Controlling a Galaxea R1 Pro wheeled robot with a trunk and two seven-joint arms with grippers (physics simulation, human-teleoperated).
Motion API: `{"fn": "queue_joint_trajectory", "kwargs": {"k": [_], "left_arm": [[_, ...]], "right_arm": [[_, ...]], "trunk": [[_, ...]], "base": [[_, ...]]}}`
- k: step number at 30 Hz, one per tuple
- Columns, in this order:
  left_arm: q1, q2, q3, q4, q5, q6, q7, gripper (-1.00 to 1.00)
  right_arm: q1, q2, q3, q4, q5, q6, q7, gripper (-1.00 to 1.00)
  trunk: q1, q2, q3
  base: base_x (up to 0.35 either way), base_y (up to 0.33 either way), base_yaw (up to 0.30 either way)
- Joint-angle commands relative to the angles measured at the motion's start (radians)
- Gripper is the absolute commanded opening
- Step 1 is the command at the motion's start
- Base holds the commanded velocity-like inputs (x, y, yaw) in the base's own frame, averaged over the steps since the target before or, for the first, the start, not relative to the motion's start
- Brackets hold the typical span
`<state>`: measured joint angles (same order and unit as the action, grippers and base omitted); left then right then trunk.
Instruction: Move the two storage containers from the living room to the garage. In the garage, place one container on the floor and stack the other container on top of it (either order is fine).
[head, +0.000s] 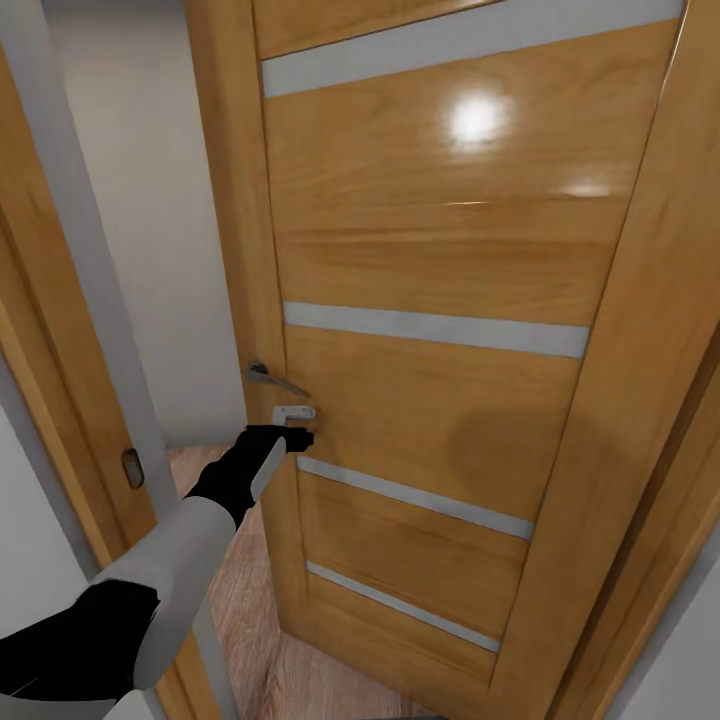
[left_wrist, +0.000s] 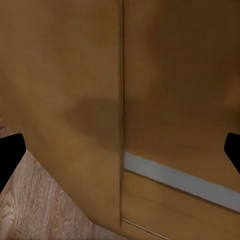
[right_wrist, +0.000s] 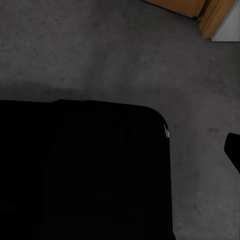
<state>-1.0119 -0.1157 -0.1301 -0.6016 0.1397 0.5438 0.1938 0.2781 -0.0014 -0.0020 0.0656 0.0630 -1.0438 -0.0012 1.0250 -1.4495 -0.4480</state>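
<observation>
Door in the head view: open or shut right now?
Partly open. The door stands angled away from its frame, and wood floor shows through the gap. The left gripper is at its edge, below the handle.

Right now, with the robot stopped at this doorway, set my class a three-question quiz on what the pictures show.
1. True or false: the left pincer is above the curved metal door handle.
2. What does the left pincer face? A) glossy light wooden door with pale grey stripes B) blue sofa C) red car
3. Fill in: in the right wrist view the floor is dark ____ concrete.

Key: 1 false; 2 A; 3 grey.
</observation>
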Motion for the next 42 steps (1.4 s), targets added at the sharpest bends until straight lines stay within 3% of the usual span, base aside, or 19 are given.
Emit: {"fn": "queue_joint_trajectory", "kwargs": {"k": [1,42], "left_arm": [[0.0,0.001,-0.005,-0.001,0.011,0.004,0.009,1.0],[0.0,-0.009,-0.006,-0.001,0.011,0.008,0.0,1.0]], "right_arm": [[0.0,0.0,-0.001,0.002,0.003,-0.003,0.0,1.0],[0.0,0.0,-0.001,0.007,-0.005,-0.003,0.001,1.0]], "trunk": [[0.0,-0.001,-0.001],[0.0,-0.001,-0.001]], "base": [[0.0,0.0,0.0],[0.122,0.0,0.0]]}}
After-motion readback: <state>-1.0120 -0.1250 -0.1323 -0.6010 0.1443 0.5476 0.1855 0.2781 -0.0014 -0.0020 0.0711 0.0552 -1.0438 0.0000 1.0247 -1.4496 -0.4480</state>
